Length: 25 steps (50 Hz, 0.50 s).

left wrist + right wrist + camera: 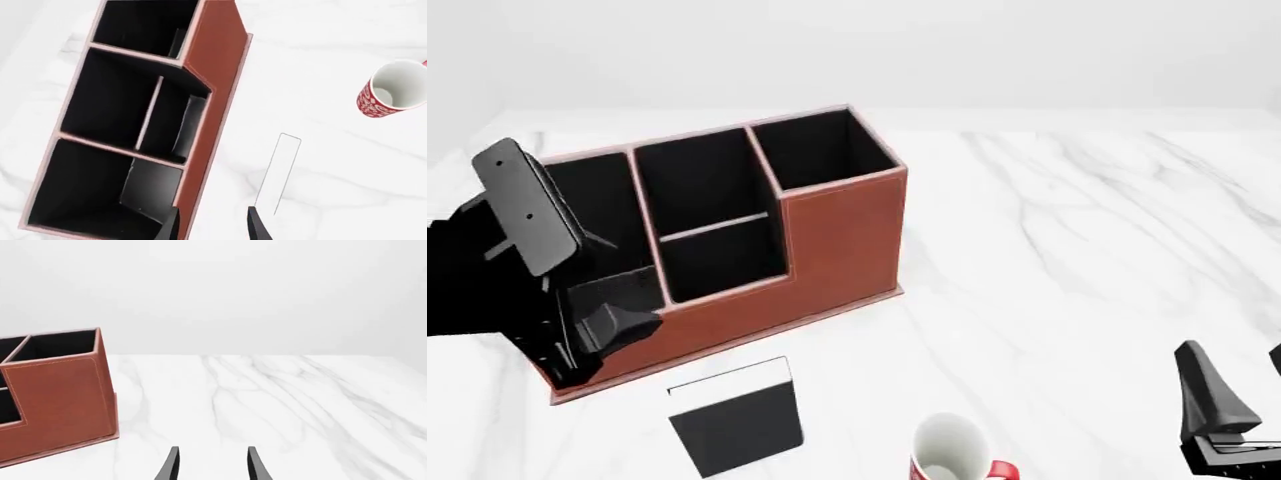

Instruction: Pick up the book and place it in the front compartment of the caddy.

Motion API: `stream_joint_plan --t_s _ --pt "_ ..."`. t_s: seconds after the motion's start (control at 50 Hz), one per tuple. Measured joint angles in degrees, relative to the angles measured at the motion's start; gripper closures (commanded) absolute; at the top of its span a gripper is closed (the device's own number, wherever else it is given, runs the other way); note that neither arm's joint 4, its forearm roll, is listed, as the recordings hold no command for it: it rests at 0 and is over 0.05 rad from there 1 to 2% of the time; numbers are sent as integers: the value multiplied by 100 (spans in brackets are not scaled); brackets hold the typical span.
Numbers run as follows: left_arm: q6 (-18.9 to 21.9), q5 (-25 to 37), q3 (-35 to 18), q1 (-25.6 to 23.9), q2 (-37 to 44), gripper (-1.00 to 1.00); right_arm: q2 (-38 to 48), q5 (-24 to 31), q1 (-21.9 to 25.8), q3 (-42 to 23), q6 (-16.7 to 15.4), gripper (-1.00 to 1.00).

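left wrist view: the left gripper (212, 225) is released and holds nothing, poised over the caddy (212, 90) wall, the book (279, 172) on edge just beside it. centre the fingers over the book's thin sides before descending.

front view: the book (737, 418) stands before the caddy (841, 235).

right wrist view: the right gripper (212, 465) is parted and idle.

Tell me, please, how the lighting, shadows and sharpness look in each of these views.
Front view: flat, even light; reddish-brown leather-look caddy and thin black book sharp, with barely any shadow. Left wrist view: slightly soft, white marble table nearly blown out, the book only a pale outline. Right wrist view: crisp, no glare.
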Motion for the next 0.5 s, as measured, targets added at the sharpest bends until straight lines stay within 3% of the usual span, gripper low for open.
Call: stream_joint_plan --t_s 0.5 --pt "298 615 -357 -315 724 -100 0 0 0 0 0 -100"
